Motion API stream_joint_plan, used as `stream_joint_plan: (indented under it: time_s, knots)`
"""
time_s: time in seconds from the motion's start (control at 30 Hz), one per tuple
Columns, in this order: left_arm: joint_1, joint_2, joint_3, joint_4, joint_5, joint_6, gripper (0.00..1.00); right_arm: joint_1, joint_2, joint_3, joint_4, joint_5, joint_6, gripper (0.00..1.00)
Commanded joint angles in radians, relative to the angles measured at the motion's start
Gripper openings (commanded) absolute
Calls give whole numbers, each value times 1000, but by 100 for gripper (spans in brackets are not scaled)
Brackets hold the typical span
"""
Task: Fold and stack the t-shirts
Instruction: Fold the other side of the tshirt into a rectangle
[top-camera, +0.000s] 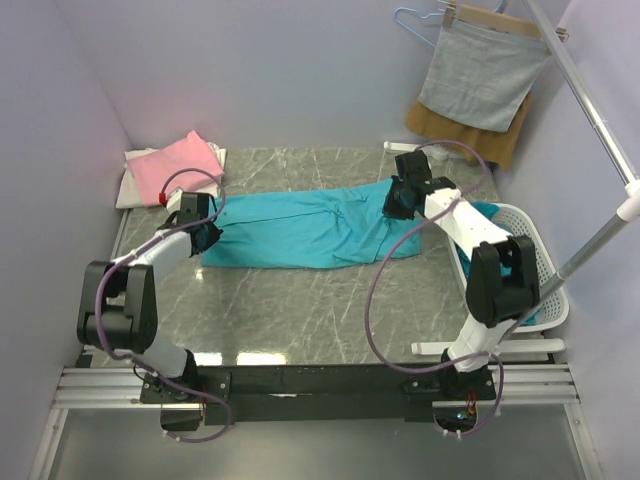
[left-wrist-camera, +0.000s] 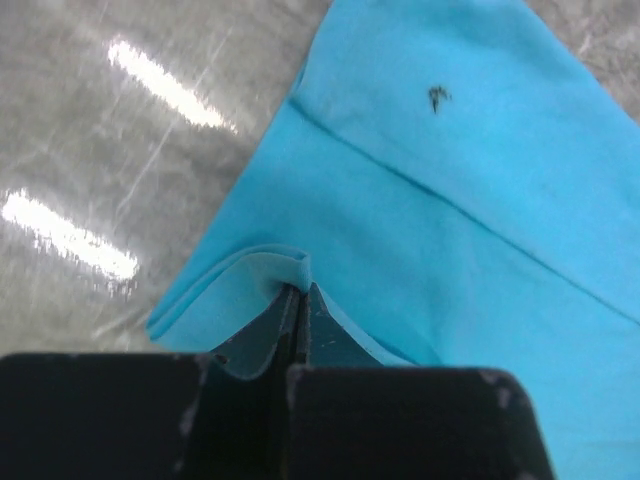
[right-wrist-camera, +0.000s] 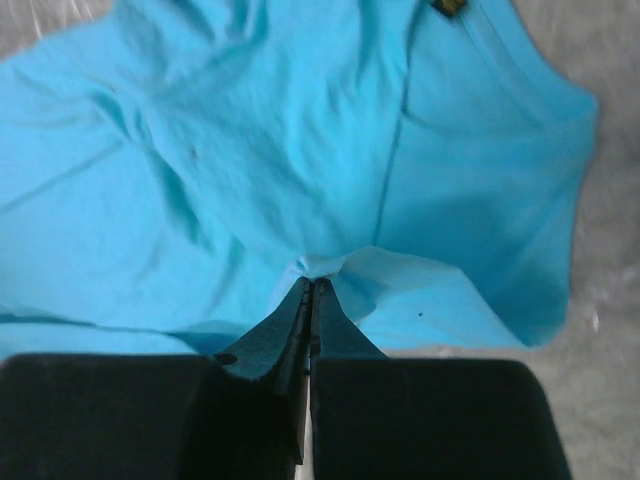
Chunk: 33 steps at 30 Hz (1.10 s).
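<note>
A turquoise t-shirt lies spread across the middle of the grey marble table. My left gripper is shut on the shirt's left edge; in the left wrist view the closed tips pinch a raised fold of the cloth. My right gripper is shut on the shirt's right end; in the right wrist view the tips pinch a small peak of the fabric. A folded pink t-shirt lies on a white one at the back left.
A white laundry basket with more turquoise cloth stands at the right edge. A grey garment and a brown one hang on hangers at the back right, below a slanted metal rail. Walls close the back and sides.
</note>
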Motion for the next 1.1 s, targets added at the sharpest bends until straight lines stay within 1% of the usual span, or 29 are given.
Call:
stream_joint_plan:
  time_s: [0.0, 0.2, 0.37, 0.43, 0.53, 0.67, 0.73, 0.8, 0.87, 0.97, 1.07]
  knots:
    - [23, 81, 91, 62, -6, 48, 1, -16, 97, 158, -14, -30, -32, 0]
    - [43, 164, 153, 64, -20, 73, 1, -25, 249, 296, -34, -11, -36, 0]
    - [53, 163, 119, 76, -21, 63, 1, -49, 304, 365, -57, 12, -36, 0]
    - [53, 155, 92, 79, -29, 59, 1, -54, 293, 352, -23, 24, -33, 0]
    - [53, 149, 62, 79, -36, 57, 1, -62, 278, 352, -20, 42, -25, 0]
    - [53, 134, 30, 87, -38, 57, 1, -77, 218, 276, 51, 63, -15, 0]
    - [53, 126, 24, 93, -49, 60, 1, -86, 214, 276, 57, 66, -10, 0]
    - [53, 129, 38, 91, -59, 66, 1, -88, 232, 293, 40, 66, -7, 0]
    - [55, 134, 50, 80, -70, 70, 1, -89, 244, 316, 22, 99, -9, 0]
    - [55, 140, 71, 87, -76, 76, 1, -95, 232, 281, 49, 130, -1, 0]
    - [55, 143, 87, 109, -73, 79, 1, -108, 241, 290, 66, 93, -1, 0]
